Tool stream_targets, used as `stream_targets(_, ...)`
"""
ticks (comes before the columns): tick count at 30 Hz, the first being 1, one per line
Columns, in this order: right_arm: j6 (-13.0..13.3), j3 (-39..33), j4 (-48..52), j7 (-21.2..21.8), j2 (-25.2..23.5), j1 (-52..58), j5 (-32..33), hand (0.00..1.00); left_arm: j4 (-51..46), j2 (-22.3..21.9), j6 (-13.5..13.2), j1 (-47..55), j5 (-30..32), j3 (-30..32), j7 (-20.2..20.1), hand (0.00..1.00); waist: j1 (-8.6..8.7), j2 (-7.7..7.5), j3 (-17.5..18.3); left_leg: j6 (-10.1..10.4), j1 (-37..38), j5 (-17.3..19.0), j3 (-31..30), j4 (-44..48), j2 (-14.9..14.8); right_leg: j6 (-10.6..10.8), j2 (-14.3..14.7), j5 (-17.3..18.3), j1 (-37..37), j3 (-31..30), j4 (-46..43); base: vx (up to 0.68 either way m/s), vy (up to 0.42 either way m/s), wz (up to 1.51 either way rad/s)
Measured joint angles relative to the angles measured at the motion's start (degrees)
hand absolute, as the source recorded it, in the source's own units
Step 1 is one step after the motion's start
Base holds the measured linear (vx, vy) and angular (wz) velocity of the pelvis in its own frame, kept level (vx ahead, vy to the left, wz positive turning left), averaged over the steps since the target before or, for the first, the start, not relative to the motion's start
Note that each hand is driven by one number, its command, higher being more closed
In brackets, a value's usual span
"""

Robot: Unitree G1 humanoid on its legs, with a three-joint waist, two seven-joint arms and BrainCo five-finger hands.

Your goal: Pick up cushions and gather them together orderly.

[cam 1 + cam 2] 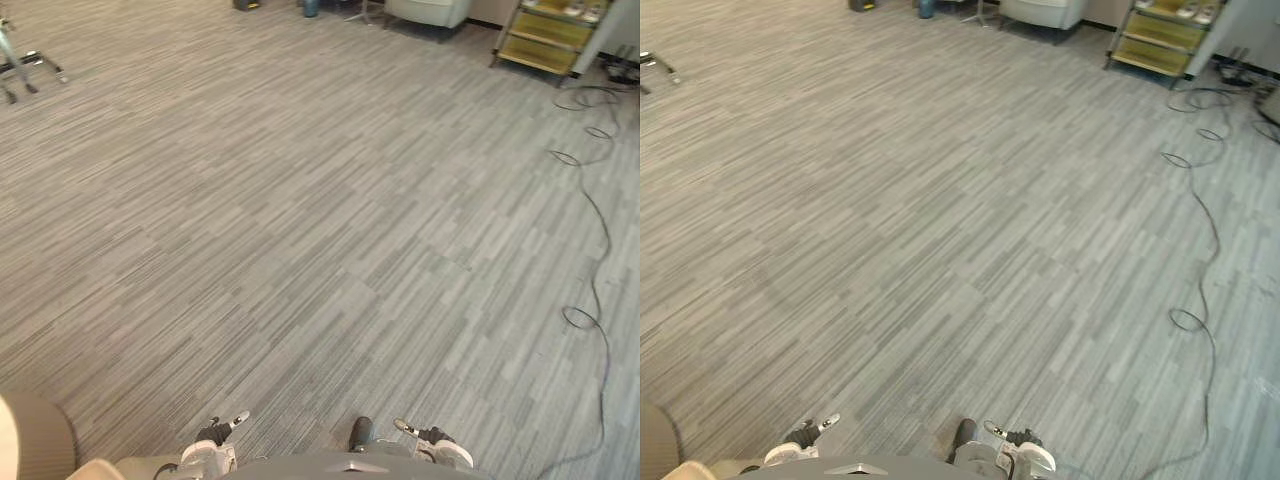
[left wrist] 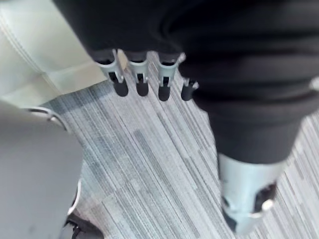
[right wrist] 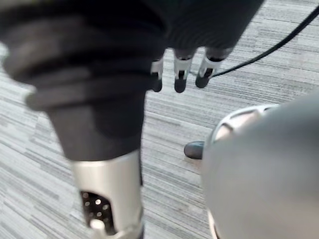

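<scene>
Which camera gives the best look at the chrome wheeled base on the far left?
Left eye view: the chrome base shows several legs with casters. The right eye view catches one leg at its edge. Both wrist views face nearby carpet.

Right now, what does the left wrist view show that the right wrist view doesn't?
Left wrist view's own: the left hand, fingers straight and holding nothing, and past them a cream padded piece with a stitched seam, possibly a cushion. Right wrist view's own: the right hand, fingers likewise straight and holding nothing. Shared: the grey striped carpet beneath each hand.
</scene>
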State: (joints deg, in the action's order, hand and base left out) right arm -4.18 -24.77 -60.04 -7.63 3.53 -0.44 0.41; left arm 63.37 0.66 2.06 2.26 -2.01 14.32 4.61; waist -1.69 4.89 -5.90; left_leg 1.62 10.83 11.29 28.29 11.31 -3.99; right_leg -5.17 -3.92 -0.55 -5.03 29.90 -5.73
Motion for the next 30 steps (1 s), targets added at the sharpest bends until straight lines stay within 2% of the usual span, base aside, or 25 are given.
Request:
stream_targets(2,-0.02,0.33,-0.14,0.02,0.43,-0.07,-0.49,0.00,-0.60,0.53,0.00,0.06,0.00,-1.10,0.00,0.00,0.32,-0.45,-0.48,0.09,0.16,0.06,0.01,0.07,-0.34,1.93,1.22,-0.15,-0.08,-1.63,0.13,0.02,-0.105,-0.41)
stream_targets(6,-0.03,1.43,-1.30,0.01,1.18,-1.40,-0.56,0.00,-1.43,0.58,0.00,0.12,-0.04,-1.70,0.07,0.00,0.17,-0.07,-1.50,0.27,-0.84,-0.02,0.03,2.61,-2.24,2.22,3.63,-0.01,-0.71,-5.35,1.86,0.03,-0.093,-0.49)
stream_targets(8,-0.01,1.51,-1.71,-0.06,1.63,-1.50,-0.20,0.00,-2.03,0.86,0.00,-0.31,-0.05,-2.05,0.08,0.00,0.28,-0.24,-2.69,1.25,-4.12,0.63,-0.16,14.07,-6.03,2.08,4.97,1.02,0.44,-7.36,2.17,0.08,-0.086,-0.40)
stream_targets(10,0.01,1.50,-1.71,-0.16,2.01,-1.39,0.02,0.00,-2.16,0.89,-0.02,-0.59,-0.06,-2.26,0.05,0.00,0.30,-0.40,-3.80,0.49,-8.08,0.65,-0.97,25.20,-9.67,1.34,6.34,2.21,2.00,-8.72,2.54,0.08,-0.081,-0.37)
stream_targets(11,0.00,1.47,-1.71,-0.31,2.24,-1.41,0.32,0.00,-2.68,0.86,0.00,-0.74,-0.06,-2.52,0.02,0.00,0.20,0.48,-4.36,-0.03,-10.07,1.39,-2.82,30.65,-10.77,1.03,6.97,2.82,3.15,-9.78,2.48,0.10,-0.064,-0.40)
stream_targets(12,0.00,1.49,-1.72,-0.41,2.58,-1.57,0.33,0.00,-2.96,0.85,0.00,-0.84,-0.07,-2.70,0.02,0.00,0.17,0.37,-4.96,0.04,-11.21,2.18,-4.13,32.70,-10.66,0.94,7.03,3.03,3.75,-10.41,2.38,0.11,-0.022,-0.43)
stream_targets(13,-0.03,1.34,-1.84,-0.49,3.03,-1.44,0.44,0.00,-3.54,0.86,-0.02,-0.83,-0.10,-3.19,0.03,0.00,-0.03,0.37,-5.13,1.00,-13.58,3.38,-6.74,34.02,-9.61,1.11,6.85,3.31,4.35,-11.46,2.37,0.08,0.006,-0.38)
stream_targets(15,-0.03,0.83,-1.89,-0.53,3.11,-1.17,1.42,0.00,-4.24,0.95,-0.05,-0.90,-0.13,-3.19,0.04,0.00,-0.33,0.16,-5.45,1.35,-17.36,4.76,-9.12,32.40,-7.32,1.50,5.86,3.97,5.46,-13.00,2.40,0.14,0.043,-0.43)
stream_targets(17,-0.05,-0.28,-1.82,-0.54,2.83,-0.94,2.09,0.00,-4.63,1.02,-0.23,-1.04,-0.16,-3.16,0.04,0.00,-0.84,0.10,-5.59,1.53,-21.09,4.66,-10.39,25.95,-5.00,2.62,4.44,4.80,6.43,-14.02,2.57,0.18,0.083,-0.34)
stream_targets(18,-0.05,-0.27,-1.75,-0.56,2.67,-0.74,2.12,0.00,-4.96,1.04,-0.23,-0.99,-0.16,-3.12,0.04,0.00,-1.24,0.15,-5.62,1.63,-22.75,4.20,-10.59,19.92,-4.06,3.21,3.83,5.27,7.17,-14.94,2.78,0.20,0.110,-0.29)
stream_targets(21,-0.01,-0.27,-0.92,-1.13,1.62,-0.55,2.67,0.00,-5.55,0.85,-0.23,-0.28,-0.15,-1.74,0.07,0.00,-2.00,0.25,-5.69,2.05,-24.95,-2.52,-11.30,3.16,-2.40,4.87,3.03,6.37,9.51,-16.08,4.27,0.25,0.134,-0.27)
stream_targets(22,-0.01,-0.25,-0.52,-1.19,1.48,-0.51,2.66,0.00,-5.70,0.87,-0.21,0.37,-0.11,-0.91,0.02,0.00,-2.90,0.36,-5.65,2.71,-25.75,-4.76,-12.65,-1.35,-2.43,5.73,3.12,6.94,10.05,-17.03,4.59,0.33,0.207,-0.36)
stream_targets(23,0.04,-0.25,-0.36,-1.20,1.34,-0.53,2.76,0.00,-5.94,0.88,-0.26,0.76,-0.28,-0.83,-0.05,0.00,-3.36,0.36,-5.64,2.68,-26.17,-5.55,-13.80,-2.49,-2.50,6.20,3.23,7.25,10.14,-17.61,4.61,0.38,0.262,-0.63)
stream_targets(24,0.19,-0.29,0.87,-1.20,0.40,0.17,2.84,0.00,-5.82,0.79,-0.09,1.51,-0.82,-0.54,-0.06,0.00,-4.15,-0.02,-5.53,1.98,-26.95,-9.36,-15.53,-2.14,-2.56,7.21,3.00,8.45,10.20,-19.54,4.29,0.51,0.345,-0.79)
stream_targets(25,0.30,-0.40,1.41,-1.11,-0.24,0.07,3.33,0.00,-5.57,0.96,0.10,2.57,-1.37,0.49,-0.05,0.00,-4.82,-1.11,-5.21,0.06,-26.95,-11.99,-15.60,-0.94,-1.47,7.83,1.68,9.87,9.99,-21.60,3.23,0.47,0.308,-0.85)
stream_targets(26,0.23,-0.45,1.80,-1.11,-0.91,0.07,3.74,0.00,-5.70,1.13,0.15,3.06,-1.77,1.45,-0.05,0.00,-5.25,-1.75,-4.81,-0.54,-27.05,-12.00,-14.90,0.49,-0.89,8.36,0.40,11.06,9.74,-22.17,1.92,0.48,0.287,-0.72)
stream_targets(27,0.21,-0.90,2.67,-1.06,-2.19,0.83,3.82,0.00,-5.68,1.52,0.29,4.15,-2.43,1.56,-0.02,0.00,-5.64,-3.62,-3.97,-2.97,-27.33,-9.77,-12.63,2.82,0.11,9.77,-1.79,13.30,8.57,-23.06,-2.73,0.50,0.250,-0.43)
stream_targets(28,0.27,-1.21,3.04,-0.96,-3.54,1.39,3.81,0.00,-5.54,2.41,0.38,4.03,-2.46,1.50,0.01,0.00,-5.33,-5.49,-2.86,-3.26,-26.94,-7.18,-11.73,4.19,1.94,12.75,-4.64,15.26,6.13,-23.21,-12.46,0.62,0.277,-0.33)
stream_targets(29,0.25,-1.35,3.00,-0.57,-4.00,1.34,3.80,0.00,-5.44,2.93,0.39,3.78,-2.59,1.26,0.01,0.00,-5.13,-6.42,-2.29,-4.40,-25.53,-4.33,-10.77,5.91,3.06,14.57,-6.40,15.47,4.04,-23.79,-22.41,0.54,0.210,-0.19)
stream_targets(30,0.28,-1.35,3.06,-0.41,-4.08,1.30,3.80,0.00,-5.43,3.01,0.42,3.68,-2.69,1.25,0.02,0.00,-5.19,-6.62,-2.21,-5.19,-24.69,-3.42,-10.32,6.62,3.37,15.43,-6.98,14.75,3.13,-24.43,-26.88,0.53,0.176,-0.37)
